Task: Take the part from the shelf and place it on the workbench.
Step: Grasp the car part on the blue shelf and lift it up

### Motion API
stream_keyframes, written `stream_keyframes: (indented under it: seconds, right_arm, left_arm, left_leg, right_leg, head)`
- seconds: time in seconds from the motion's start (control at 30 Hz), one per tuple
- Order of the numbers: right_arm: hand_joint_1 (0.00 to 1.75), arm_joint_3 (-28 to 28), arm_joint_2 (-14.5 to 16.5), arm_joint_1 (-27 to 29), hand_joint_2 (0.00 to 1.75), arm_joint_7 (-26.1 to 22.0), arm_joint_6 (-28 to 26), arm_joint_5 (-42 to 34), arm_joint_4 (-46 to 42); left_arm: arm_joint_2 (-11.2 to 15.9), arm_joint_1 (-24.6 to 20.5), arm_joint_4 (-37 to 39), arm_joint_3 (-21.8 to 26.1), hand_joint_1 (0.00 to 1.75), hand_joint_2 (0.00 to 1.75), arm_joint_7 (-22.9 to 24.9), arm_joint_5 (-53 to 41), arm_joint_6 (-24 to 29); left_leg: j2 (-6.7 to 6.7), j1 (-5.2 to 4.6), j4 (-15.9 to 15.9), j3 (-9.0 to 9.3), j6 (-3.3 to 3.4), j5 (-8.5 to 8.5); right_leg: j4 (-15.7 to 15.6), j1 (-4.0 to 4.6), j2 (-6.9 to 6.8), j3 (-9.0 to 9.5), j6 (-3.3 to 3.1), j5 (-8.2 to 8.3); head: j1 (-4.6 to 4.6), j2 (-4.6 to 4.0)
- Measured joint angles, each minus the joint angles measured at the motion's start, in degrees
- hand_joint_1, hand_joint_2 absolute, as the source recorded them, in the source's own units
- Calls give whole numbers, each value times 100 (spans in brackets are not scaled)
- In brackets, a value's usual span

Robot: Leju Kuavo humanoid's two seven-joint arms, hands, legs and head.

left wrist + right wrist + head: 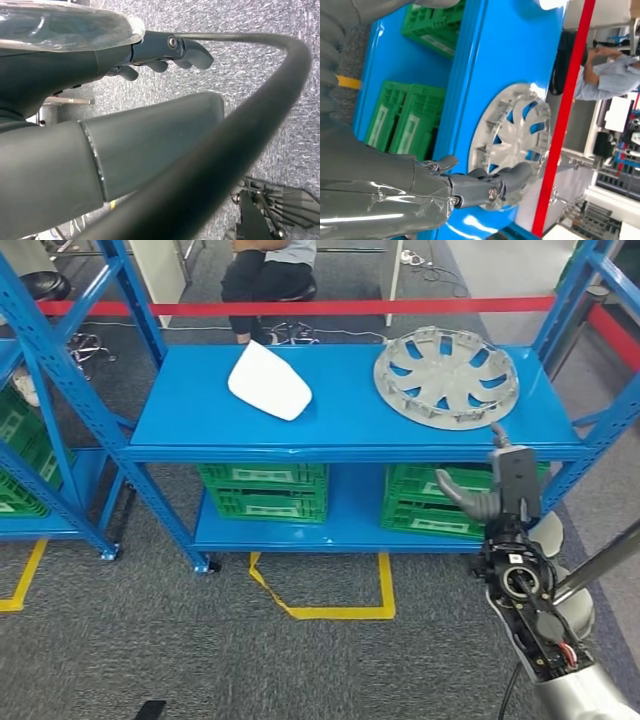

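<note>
One hubcap point(446, 377) beyond right hand point(483, 502)

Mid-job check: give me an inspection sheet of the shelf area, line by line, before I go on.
Surface: blue shelf, top level, two parts lying on it.
Job's things: silver wheel cover lying flat on the shelf's right end; white panel left of it, apart.
Clutter: green crates on the lower level.
Hands: right hand raised just short of the shelf edge below the cover, holding nothing; left hand over the floor, empty.
Cables: thin white one on the floor behind the shelf.
Surroundings: red barrier tape, seated person behind.
</note>
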Motion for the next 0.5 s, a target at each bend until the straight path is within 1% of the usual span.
stream_keyframes:
  seconds: [0.03, 0.07, 0.1, 0.13, 0.17, 0.2, 0.23, 0.27, 0.3, 0.33, 0.37, 0.4, 0.43, 0.47, 0.5]
  right_arm:
    - [0, -8, 0, 24, 175, 12, -1, 7, 1]
    - [0, -15, 0, 50, 175, 26, -1, 15, 2]
    - [0, -22, 0, 69, 175, 36, 0, 25, 3]
    - [0, -25, 0, 78, 175, 42, 1, 36, 3]
    - [0, -28, 0, 81, 175, 45, 3, 47, 4]
    - [0, -29, 0, 80, 175, 48, 6, 56, 9]
    - [0, -31, 0, 80, 175, 52, 9, 63, 12]
    - [0, -32, 0, 90, 175, 55, 12, 70, 14]
    - [0, -32, 0, 100, 175, 60, 14, 77, 16]
    - [0, -34, 0, 107, 175, 62, 18, 87, 12]
    - [0, -34, 0, 114, 175, 61, 25, 98, 7]
    - [0, -34, 0, 105, 175, 62, 32, 110, 1]
    - [0, -39, -1, 90, 175, 61, 40, 121, -5]
    - [0, -46, -1, 79, 175, 61, 46, 127, -11]
    - [0, -51, -1, 70, 175, 62, 51, 130, -12]
  left_arm:
    - [0, 3, 1, 0, 0, 0, -2, 3, -5]
    - [-2, 7, 1, 0, 0, 0, -4, 5, -18]
    - [-4, 9, 1, -1, 0, 0, -8, 8, -34]
    - [-9, 10, 1, -1, 0, 0, -11, 9, -50]
    - [-12, 10, 1, -1, 0, 0, -13, 9, -65]
    - [-2, 5, 2, -2, 0, 0, -15, 10, -72]
    - [1, -1, 3, -3, 0, 0, -15, 11, -78]
    - [4, -10, 4, -5, 0, 0, -16, 12, -83]
    - [7, -19, 5, -8, 0, 0, -18, 14, -86]
    - [-2, -26, 5, -11, 0, 0, -20, 16, -90]
    - [-4, -33, 5, -13, 0, 0, -25, 18, -91]
    - [-4, -40, 5, -15, 0, 0, -30, 20, -91]
    - [-5, -48, 5, -17, 0, 0, -37, 21, -91]
    - [-7, -54, 5, -21, 0, 0, -43, 21, -91]
    - [-8, -57, 5, -25, 0, 0, -48, 21, -92]
  left_leg:
    - [6, 10, 2, 3, -8, -8]
    - [11, 24, 7, 13, -25, -22]
    - [11, 47, 18, 30, -55, -44]
    - [10, 76, 41, 54, -97, -79]
    - [10, 104, 80, 75, -151, -128]
    - [6, 109, 139, 74, -211, -180]
    - [0, 106, 207, 44, -264, -220]
    - [-2, 95, 262, 2, -313, -245]
    - [-4, 81, 295, -44, -353, -247]
    - [-3, 88, 308, -77, -383, -247]
    - [-1, 96, 332, -90, -412, -268]
    - [-3, 103, 441, -144, -427, -330]
    - [-6, 106, 681, -268, -432, -443]
    - [-9, 99, 1049, -469, -428, -593]
    - [-10, 86, 1500, -737, -416, -752]
  right_leg:
    - [375, -28, -3, -234, 31, -85]
    - [581, -60, -9, -396, 67, -62]
    - [545, -97, -21, -448, 108, 89]
    - [278, -138, -39, -387, 153, 345]
    - [-99, -180, -65, -264, 211, 604]
    - [-423, -198, -85, -153, 254, 783]
    - [-642, -210, -97, -70, 242, 855]
    - [-722, -207, -97, -53, 206, 846]
    - [-705, -192, -82, -75, 141, 808]
    - [-691, -193, -64, -89, 72, 791]
    - [-677, -189, -48, -109, 29, 792]
    - [-673, -185, -36, -108, -10, 787]
    - [-679, -180, -28, -99, -45, 782]
    - [-687, -169, -26, -93, -78, 777]
    - [-690, -151, -26, -92, -101, 772]
  head:
    - [20, 0]
    - [36, 0]
    - [48, 0]
    - [61, 0]
    - [82, 0]
    - [126, 0]
    - [166, 1]
    - [172, 1]
    - [164, 1]
    - [123, 1]
    - [64, 0]
    - [18, 1]
    - [-36, 1]
    - [-90, 1]
    - [-133, 1]
